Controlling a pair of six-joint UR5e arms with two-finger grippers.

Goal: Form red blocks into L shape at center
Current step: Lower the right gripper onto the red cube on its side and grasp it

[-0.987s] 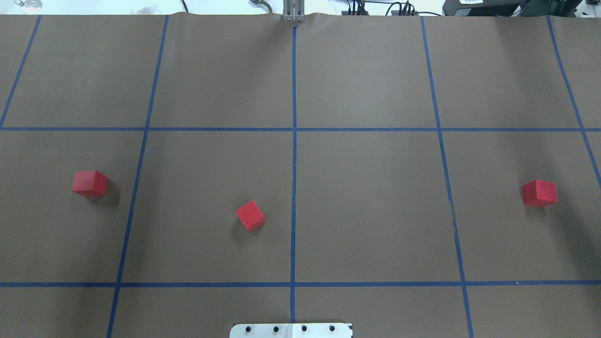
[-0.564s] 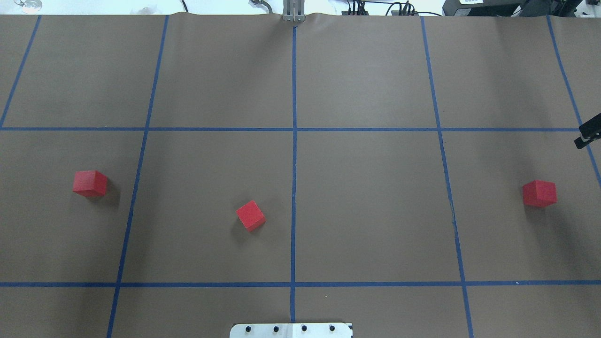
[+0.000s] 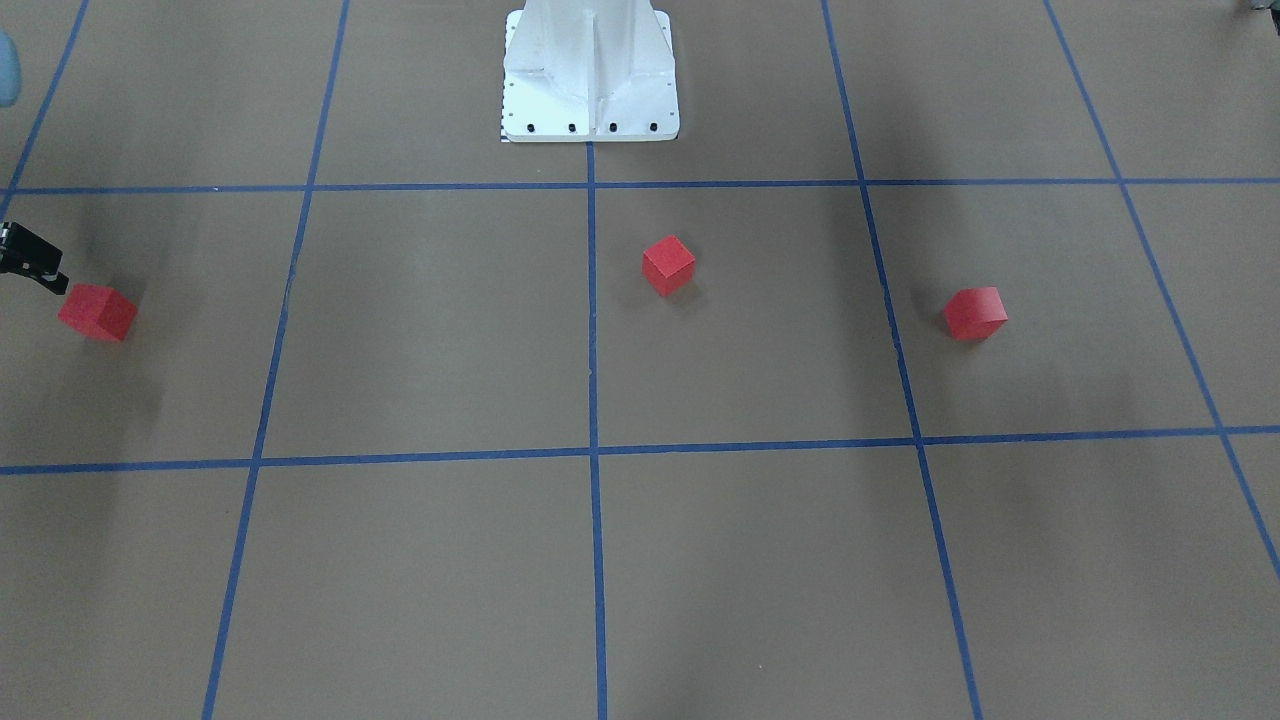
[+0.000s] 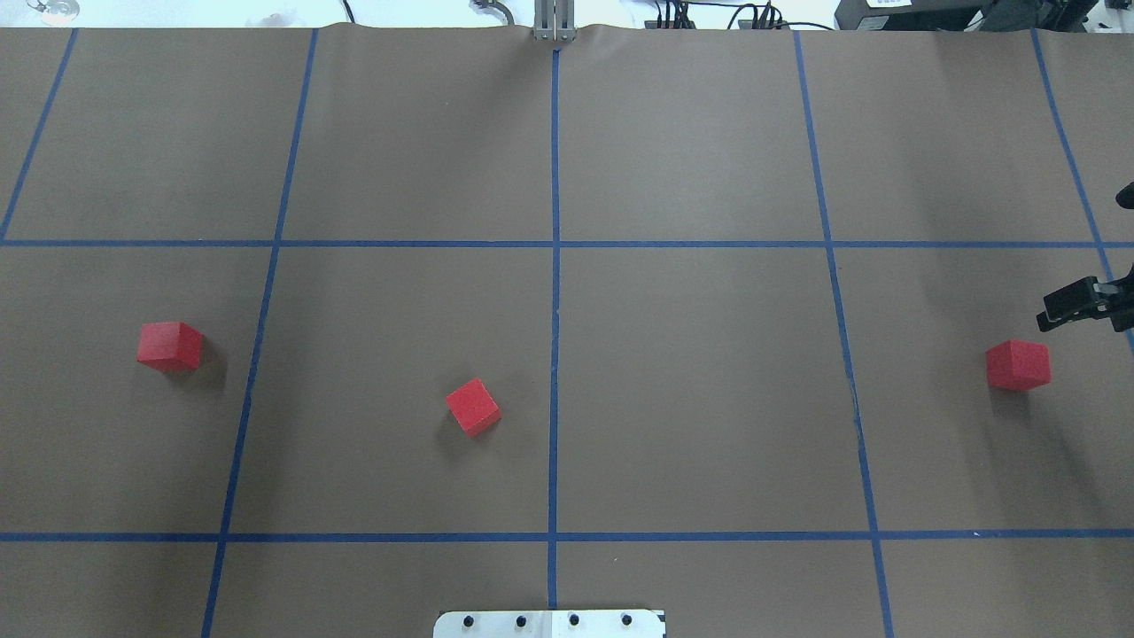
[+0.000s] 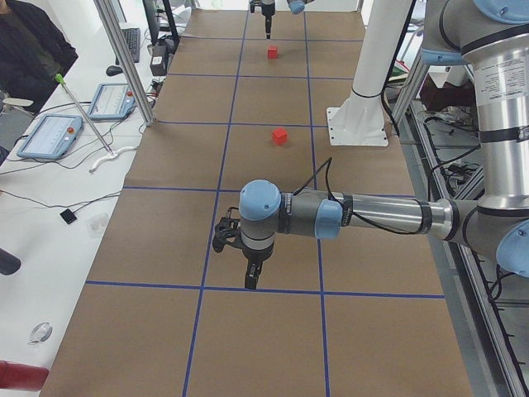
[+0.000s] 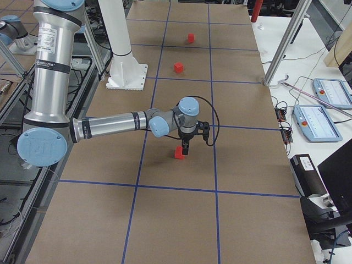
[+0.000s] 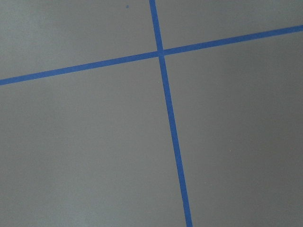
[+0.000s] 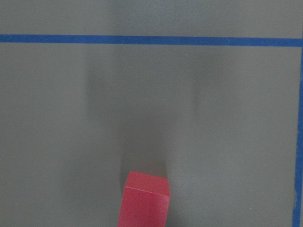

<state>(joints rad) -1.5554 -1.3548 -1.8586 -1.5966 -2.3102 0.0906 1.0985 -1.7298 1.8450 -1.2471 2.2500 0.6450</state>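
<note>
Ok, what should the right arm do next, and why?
Probably shift the right gripper over the red block on the robot's right and lower around it: the gripper hangs just off that block, which lies far from the center.

You are looking at views that are showing no readable text, labels, brands, numbers or signs except the print on the robot's arms.

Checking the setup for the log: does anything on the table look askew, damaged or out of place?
Nothing looks damaged or spilled. The three red blocks sit flat and far apart: left block, middle block, right block. Only the middle block is turned clearly askew to the blue tape lines.
</note>
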